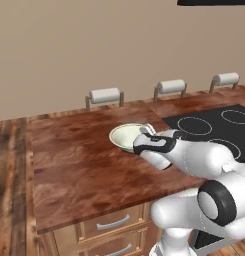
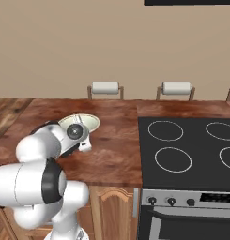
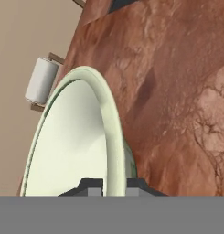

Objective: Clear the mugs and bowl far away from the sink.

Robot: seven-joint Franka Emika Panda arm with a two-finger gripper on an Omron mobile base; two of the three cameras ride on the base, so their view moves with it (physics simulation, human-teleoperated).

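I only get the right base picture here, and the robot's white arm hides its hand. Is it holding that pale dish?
Observer: Yes. In the hand view the gripper is shut on the bowl, one fingertip on each side of the rim.
Operator: Is anything inside the dish?
Observer: No, its pale inside looks bare in the hand view.
Operator: Is it lifted or on the wood?
Observer: I cannot tell; in the left base view it sits low over the wooden counter.

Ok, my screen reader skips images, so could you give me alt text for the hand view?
The tool is shut on the rim of the pale green-cream bowl, one tip on each side, over the reddish wooden counter. A white-cushioned stool stands beyond the counter's edge.
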